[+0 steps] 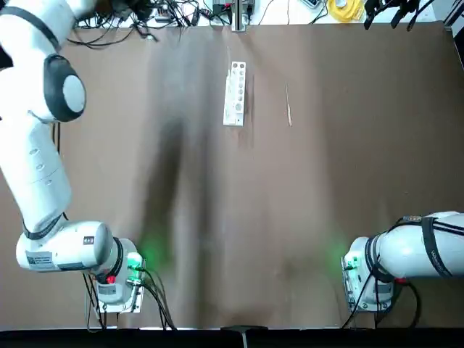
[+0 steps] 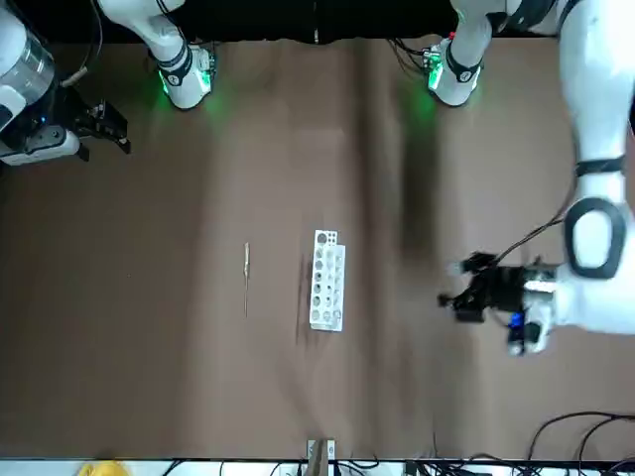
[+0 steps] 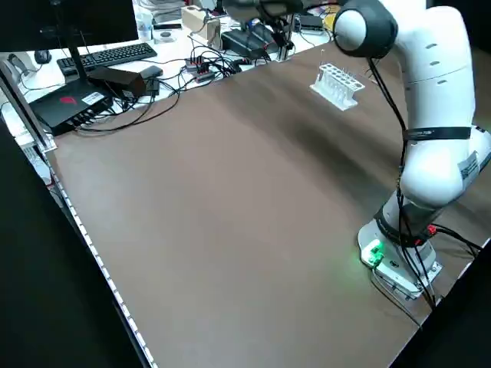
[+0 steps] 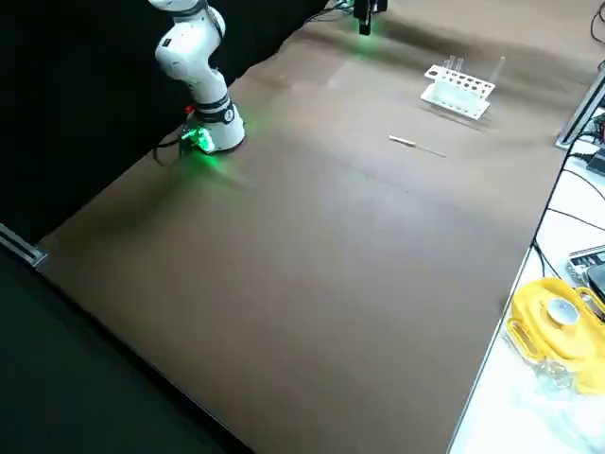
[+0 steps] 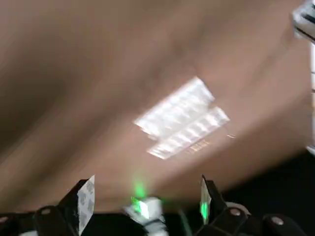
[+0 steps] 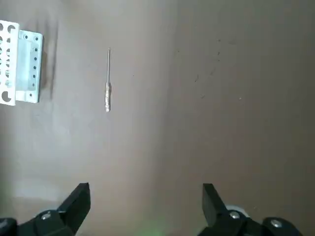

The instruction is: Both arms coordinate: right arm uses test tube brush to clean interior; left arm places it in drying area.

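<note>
The drying area, a small white rack [image 1: 235, 94] with round holes, stands at the table's far middle. The test tube brush [image 1: 288, 105], a thin straw-coloured stick, lies flat on the table just right of the rack. In the right wrist view my right gripper [image 6: 145, 199] is open and empty, well short of the brush [image 6: 108, 83] and the rack [image 6: 19, 64]. The front view shows it [image 2: 115, 132] near the table's right edge. My left gripper [image 2: 452, 285] hovers left of the rack [image 2: 327, 280], fingers apart and empty [image 5: 145, 199].
The brown table [image 1: 326, 203] spans the whole workspace. Cables and devices crowd its far edge [image 1: 167, 14]. A yellow object [image 4: 553, 317] sits beyond the far edge. A keyboard [image 3: 115, 55] and black boxes lie off the table's left.
</note>
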### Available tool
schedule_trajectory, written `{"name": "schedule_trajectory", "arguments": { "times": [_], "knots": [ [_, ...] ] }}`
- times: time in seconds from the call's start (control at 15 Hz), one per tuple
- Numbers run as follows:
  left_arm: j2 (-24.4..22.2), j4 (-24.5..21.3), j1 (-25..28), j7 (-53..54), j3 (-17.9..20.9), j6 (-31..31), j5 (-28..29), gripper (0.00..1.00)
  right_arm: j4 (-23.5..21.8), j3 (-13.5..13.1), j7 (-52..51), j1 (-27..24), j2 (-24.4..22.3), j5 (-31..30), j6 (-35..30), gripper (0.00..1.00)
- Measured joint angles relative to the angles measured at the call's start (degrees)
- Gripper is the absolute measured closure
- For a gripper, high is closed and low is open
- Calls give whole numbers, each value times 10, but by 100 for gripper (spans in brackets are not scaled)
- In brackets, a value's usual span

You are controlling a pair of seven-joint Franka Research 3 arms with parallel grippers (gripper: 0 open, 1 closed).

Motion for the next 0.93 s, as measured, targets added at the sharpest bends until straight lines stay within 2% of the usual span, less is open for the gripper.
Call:
{"name": "schedule_trajectory", "arguments": {
  "times": [0.2,0.47,0.6,0.73,0.93],
  "knots": [
    [-63,-2,14,43,0,-59,143,0,-2,0,-5,0,0,0,-4,0],
    [-147,-10,18,231,0,-76,289,0,-8,0,-22,0,0,0,-5,0],
    [-183,-18,19,305,0,-75,321,0,-8,-2,-52,-1,-2,-1,-5,0],
    [-216,-44,21,338,0,-57,329,0,-8,-5,-69,-9,-3,-1,-5,0],
    [-283,-154,21,372,-2,33,329,0,-8,-6,-74,-19,-4,-1,-5,0]
  ]
}}
